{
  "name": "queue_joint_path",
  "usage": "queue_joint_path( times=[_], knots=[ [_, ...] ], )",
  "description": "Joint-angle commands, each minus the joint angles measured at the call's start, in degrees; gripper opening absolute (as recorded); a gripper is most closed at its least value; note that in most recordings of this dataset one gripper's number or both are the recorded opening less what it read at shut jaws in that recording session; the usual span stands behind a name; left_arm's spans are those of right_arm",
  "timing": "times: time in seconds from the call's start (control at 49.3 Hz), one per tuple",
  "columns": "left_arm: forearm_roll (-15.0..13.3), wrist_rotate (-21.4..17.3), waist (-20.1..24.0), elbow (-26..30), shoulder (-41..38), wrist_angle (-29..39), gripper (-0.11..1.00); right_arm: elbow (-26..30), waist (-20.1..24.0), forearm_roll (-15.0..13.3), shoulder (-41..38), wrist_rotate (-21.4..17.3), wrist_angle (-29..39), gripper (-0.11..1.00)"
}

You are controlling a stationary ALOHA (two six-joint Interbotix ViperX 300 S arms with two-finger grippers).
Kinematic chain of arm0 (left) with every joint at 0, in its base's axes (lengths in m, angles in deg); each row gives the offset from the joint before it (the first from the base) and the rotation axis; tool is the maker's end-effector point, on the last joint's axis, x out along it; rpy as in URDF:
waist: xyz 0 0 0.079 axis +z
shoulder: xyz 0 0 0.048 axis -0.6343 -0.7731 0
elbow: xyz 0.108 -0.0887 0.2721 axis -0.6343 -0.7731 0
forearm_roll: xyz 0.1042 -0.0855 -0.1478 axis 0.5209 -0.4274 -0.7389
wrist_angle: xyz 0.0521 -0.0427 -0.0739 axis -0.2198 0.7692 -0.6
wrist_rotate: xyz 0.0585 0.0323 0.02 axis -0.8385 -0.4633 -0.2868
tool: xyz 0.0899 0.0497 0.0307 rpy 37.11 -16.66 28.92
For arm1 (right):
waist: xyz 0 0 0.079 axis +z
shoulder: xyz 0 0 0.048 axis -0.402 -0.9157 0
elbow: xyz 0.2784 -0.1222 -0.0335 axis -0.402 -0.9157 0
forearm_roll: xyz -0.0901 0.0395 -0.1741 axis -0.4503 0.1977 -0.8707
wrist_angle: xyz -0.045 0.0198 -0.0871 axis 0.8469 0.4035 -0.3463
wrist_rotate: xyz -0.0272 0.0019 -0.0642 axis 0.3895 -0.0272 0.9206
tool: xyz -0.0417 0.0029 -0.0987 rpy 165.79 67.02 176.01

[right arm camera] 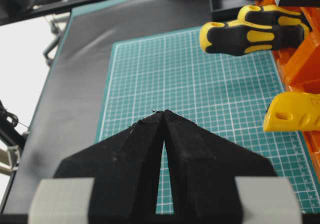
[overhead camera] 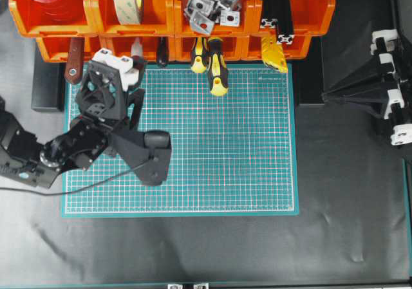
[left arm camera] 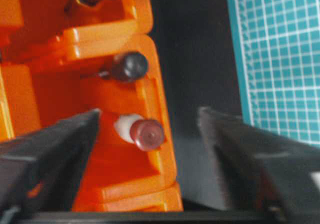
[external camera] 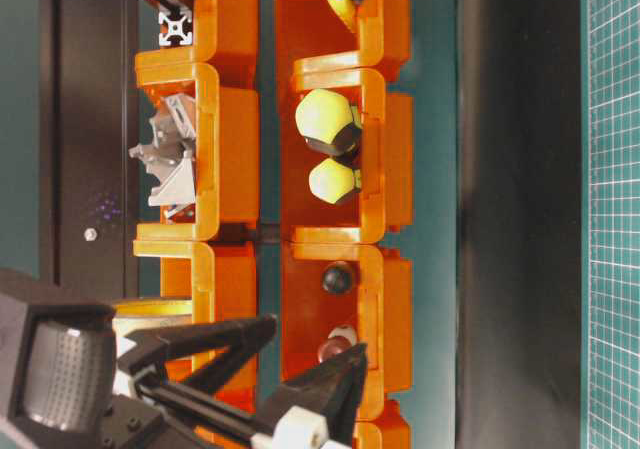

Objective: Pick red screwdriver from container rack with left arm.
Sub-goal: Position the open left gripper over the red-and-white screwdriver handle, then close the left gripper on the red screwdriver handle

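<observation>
Black fingers of the left gripper (left arm camera: 150, 149) are standing wide apart, one on each side of the red screwdriver (left arm camera: 146, 133), and they are not touching it. It is poking its round red end out of a lower bin of the container rack (overhead camera: 58, 20), next to a black-capped tool (left arm camera: 131, 67), while the left arm (overhead camera: 77, 141) is leaning across the green mat (overhead camera: 244, 160). Off to the side, the right gripper (right arm camera: 164, 115) is pressing its fingers together, holding nothing, over the black table (overhead camera: 347, 192).
</observation>
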Motion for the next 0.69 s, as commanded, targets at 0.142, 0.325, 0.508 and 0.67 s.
queue_joint_path(
  times=[0.142,0.325,0.508,0.67],
  knots=[
    [0.2,0.1,2.2,-0.8,1.9,-0.8,0.84,0.4,0.1,-0.1,-0.4,-0.1,0.1,0.0],
    [0.2,0.3,2.9,-2.6,3.0,-0.9,0.84,0.1,0.1,0.0,-0.3,-0.2,0.1,0.0],
    [0.1,1.0,3.3,-3.3,3.4,-1.6,0.84,0.1,0.2,0.0,-0.4,-0.1,0.1,0.0],
    [0.2,2.4,3.6,-3.3,3.3,-4.0,0.84,0.0,0.2,0.0,-0.3,-0.2,0.2,0.0]
  ],
)
